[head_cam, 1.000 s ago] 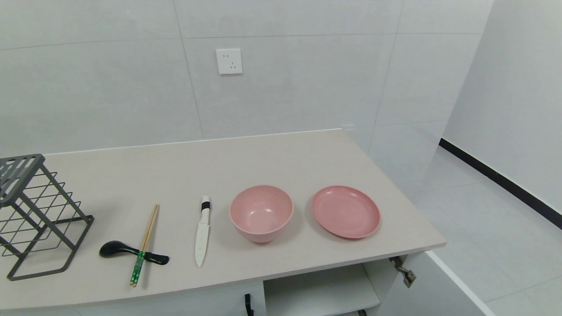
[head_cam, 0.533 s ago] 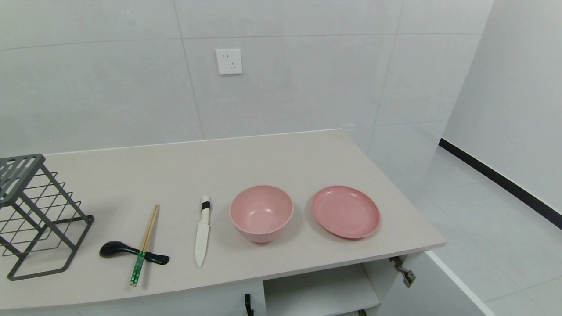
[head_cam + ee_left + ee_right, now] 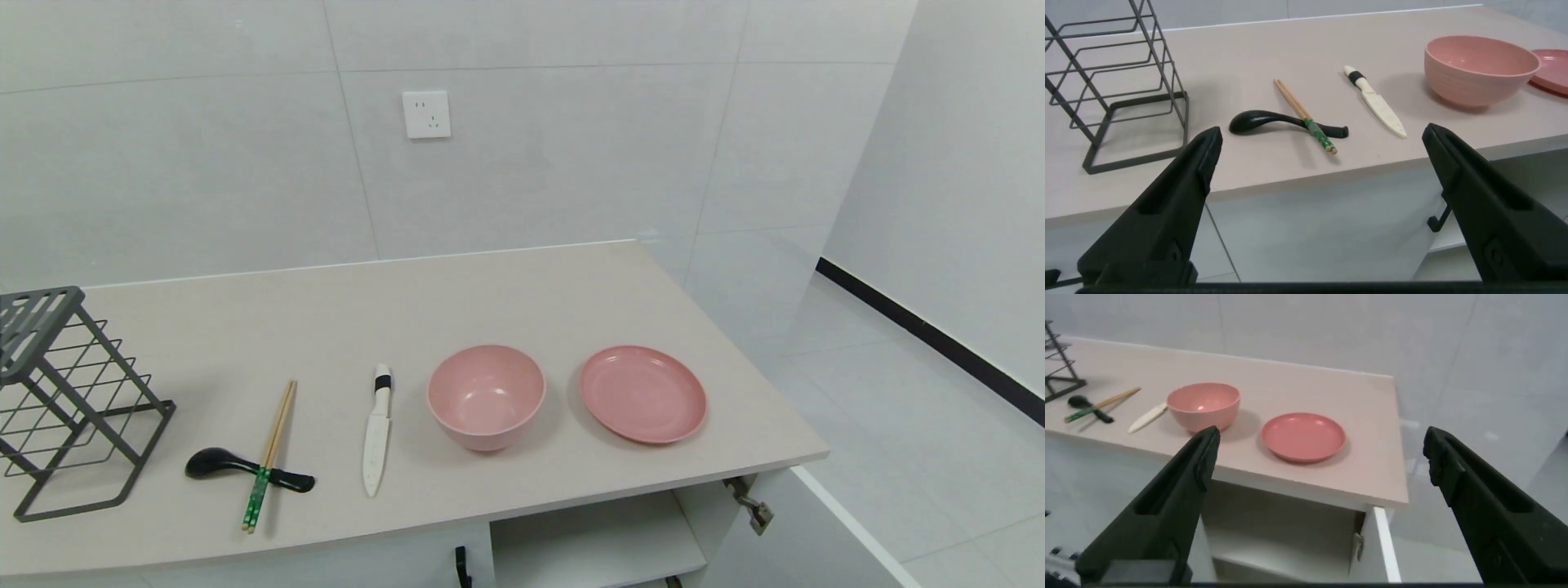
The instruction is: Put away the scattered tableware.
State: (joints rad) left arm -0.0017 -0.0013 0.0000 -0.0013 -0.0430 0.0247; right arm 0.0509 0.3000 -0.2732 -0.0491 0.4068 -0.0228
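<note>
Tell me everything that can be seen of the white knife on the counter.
The knife is cream-white all over, with a black band near its handle end. It lies flat on the counter, between the chopsticks and the pink bowl, touching neither. Its tip points to the counter's front edge.

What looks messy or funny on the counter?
The chopsticks lie across the handle of the black spoon, near the front edge of the counter, instead of beside it. Below the counter's right end, the cabinet door hangs open. Nothing looks spilled or broken.
</note>
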